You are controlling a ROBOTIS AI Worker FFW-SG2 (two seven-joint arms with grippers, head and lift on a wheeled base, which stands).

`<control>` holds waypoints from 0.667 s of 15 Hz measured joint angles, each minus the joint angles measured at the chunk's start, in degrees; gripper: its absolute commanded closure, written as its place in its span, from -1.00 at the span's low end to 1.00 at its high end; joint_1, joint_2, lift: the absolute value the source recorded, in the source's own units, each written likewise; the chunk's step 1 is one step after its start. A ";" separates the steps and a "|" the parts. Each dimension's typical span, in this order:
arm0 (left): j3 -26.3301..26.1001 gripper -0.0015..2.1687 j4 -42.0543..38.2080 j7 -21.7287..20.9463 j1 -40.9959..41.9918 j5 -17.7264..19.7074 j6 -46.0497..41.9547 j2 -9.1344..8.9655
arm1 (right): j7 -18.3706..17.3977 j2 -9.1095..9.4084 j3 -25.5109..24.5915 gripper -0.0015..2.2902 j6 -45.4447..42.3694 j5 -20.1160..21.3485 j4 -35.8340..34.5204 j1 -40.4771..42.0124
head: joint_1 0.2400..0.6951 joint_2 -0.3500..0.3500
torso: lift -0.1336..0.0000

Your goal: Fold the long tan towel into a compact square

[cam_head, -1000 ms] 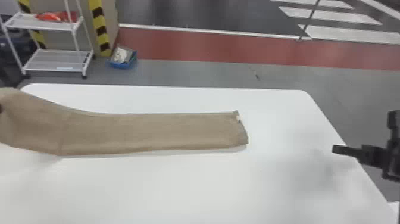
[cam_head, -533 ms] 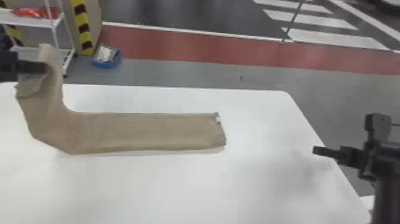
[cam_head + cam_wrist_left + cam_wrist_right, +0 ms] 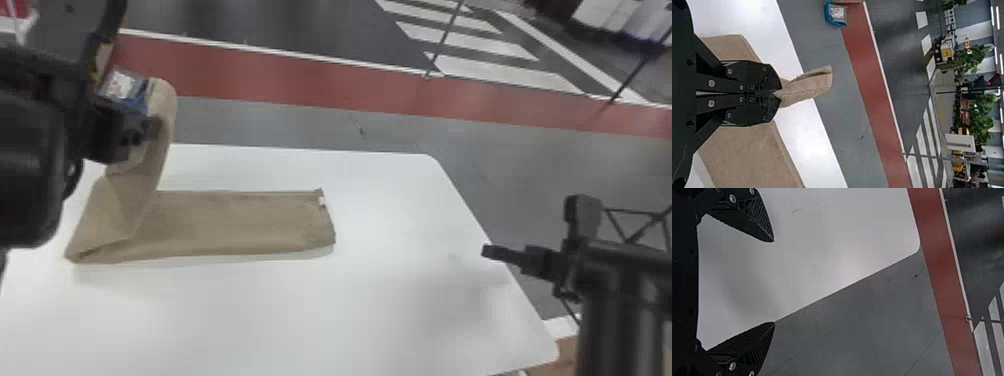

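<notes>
In the head view my left gripper [image 3: 150, 127] holds the raised left end of the tan towel [image 3: 235, 220] above the table. The lifted part slopes down to a bend near the table's left side, and the flat part runs right to an edge with a small white tag. The left wrist view has my left gripper [image 3: 778, 94] shut on the towel [image 3: 807, 83], a folded tip sticking out past its fingers. My right gripper [image 3: 487, 251] is parked over the table's right edge; seen from its wrist, the right gripper [image 3: 774, 282] stands open, holding nothing.
The white table [image 3: 350, 310] has rounded corners at its right side, with grey floor beyond. A blue bin [image 3: 835, 15] stands on the floor behind the table. Bare tabletop lies in front of the towel and to its right.
My left gripper has come in from the left edge, raising the towel's end and carrying it rightward over the flat part. The head view has turned toward the right. My right gripper stays open.
</notes>
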 measured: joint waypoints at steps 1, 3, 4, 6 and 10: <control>-1.47 0.93 0.70 0.72 0.03 -0.36 0.00 -0.04 | 0.23 0.04 -0.14 -0.88 0.20 -0.38 -0.74 0.32 | 1.00 -1.00 | -0.86; -3.85 0.93 2.73 3.13 0.04 -0.01 0.00 -0.07 | 0.48 0.16 -0.78 -0.88 0.58 -1.10 -2.44 1.35 | 1.00 -1.00 | -0.86; -4.65 0.93 3.99 4.59 0.04 0.56 0.00 -0.07 | 0.76 0.17 -1.17 -0.88 0.78 -1.30 -2.97 1.64 | 1.00 -1.00 | -0.86; -5.63 0.93 6.81 6.56 0.01 1.60 0.00 -0.07 | 1.01 0.18 -1.86 -0.88 1.64 -2.04 -4.36 2.30 | 1.00 -1.00 | -0.86; -6.57 0.93 10.15 10.63 -0.34 4.16 0.00 -0.07 | 1.55 0.19 -2.86 -0.88 3.13 -2.96 -6.93 4.10 | 1.00 -1.00 | -0.86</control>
